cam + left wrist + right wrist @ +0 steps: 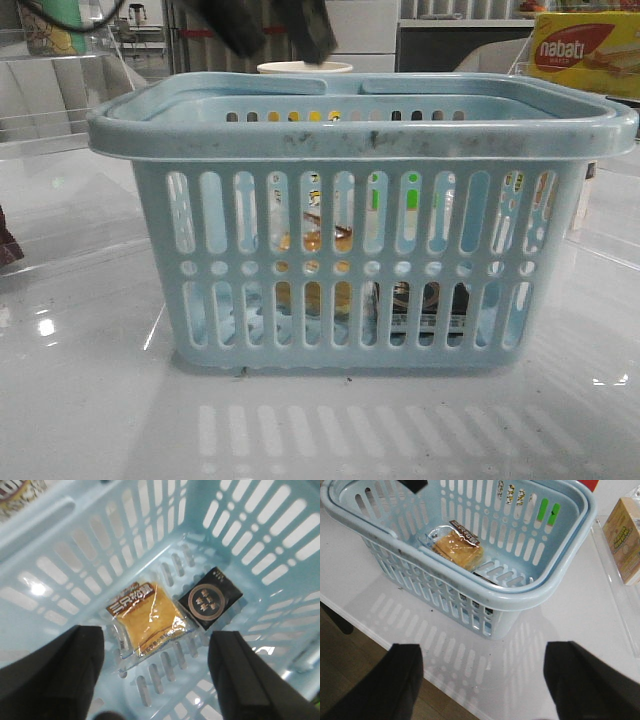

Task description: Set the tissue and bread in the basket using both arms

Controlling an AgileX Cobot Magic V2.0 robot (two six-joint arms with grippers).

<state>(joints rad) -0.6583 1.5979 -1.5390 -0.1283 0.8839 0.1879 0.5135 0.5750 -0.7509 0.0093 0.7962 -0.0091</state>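
- Basket (360,140) stands nearest in the front view, upright on the white table (90,410), both handles folded down on its rim.
- Inside the basket, on its floor: bread (150,622) and tissue (210,600) lie flat, side by side, just apart. Through the front slots the bread shows left of centre, the dark tissue right of centre.
- The bread's long axis runs slantwise to the basket walls; its dark label strip is at one end.
- Left gripper (157,680) hangs over the basket's inside, fingers spread wide, nothing between them. The bread lies below, between the finger lines; the tissue lies toward one finger's side.
- Right gripper (482,685) sits outside the basket, above the table edge, also spread wide and holding nothing; the basket is well ahead of it.
- The left arm is the nearer to both items.
- Judging by this, both items are in; what seems left is lifting the left arm clear of the rim.
- Behind the basket: a white cup (305,68) rim; farther right, a nabati box (585,55).
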